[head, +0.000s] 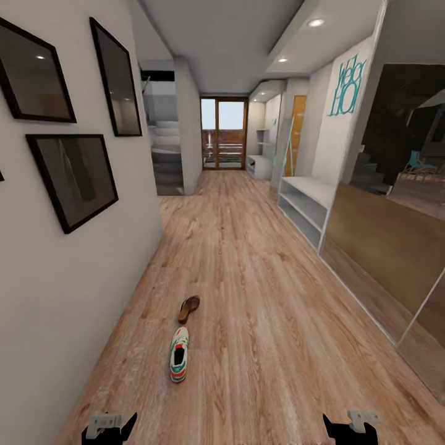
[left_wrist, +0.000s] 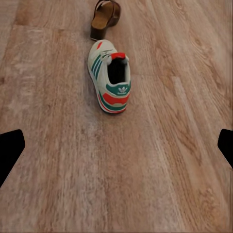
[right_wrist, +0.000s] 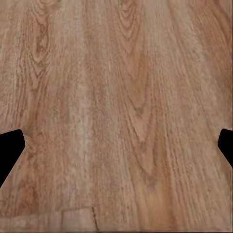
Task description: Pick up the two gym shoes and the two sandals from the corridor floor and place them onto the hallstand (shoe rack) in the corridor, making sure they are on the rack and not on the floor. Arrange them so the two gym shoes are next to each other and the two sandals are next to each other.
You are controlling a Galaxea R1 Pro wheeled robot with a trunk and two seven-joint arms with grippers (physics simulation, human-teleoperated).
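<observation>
Fingers first: the left gripper [left_wrist: 116, 150] has its fingers [left_wrist: 10, 150] spread wide with nothing between them, hovering over bare floor [left_wrist: 58, 184] with one sneaker [left_wrist: 110, 77] lying a little ahead, heel toward it. The right gripper [right_wrist: 116, 150] is just as wide open and empty above plain planks. From the head view both grippers sit low at the near edge, left [head: 110, 428] and right [head: 352, 426], well apart.

Beyond the sneaker [head: 179, 353], a brown sandal [head: 188, 309] lies just past its toe, near but not touching; both rest on the floor toward the left wall. I can pick out only this one sneaker and one sandal.

This looks like the approach step: nothing is lifted yet. The next move, I'd judge, calls for bringing the left arm forward and down over the sneaker and closing across its sides.

The shoe rack [head: 306, 207] stands well away along the right wall, pale and seemingly bare, beside a big mirrored panel [head: 395, 259]. Dark framed pictures [head: 74, 179] hang on the left wall, and a glass door [head: 224, 133] ends the corridor.
</observation>
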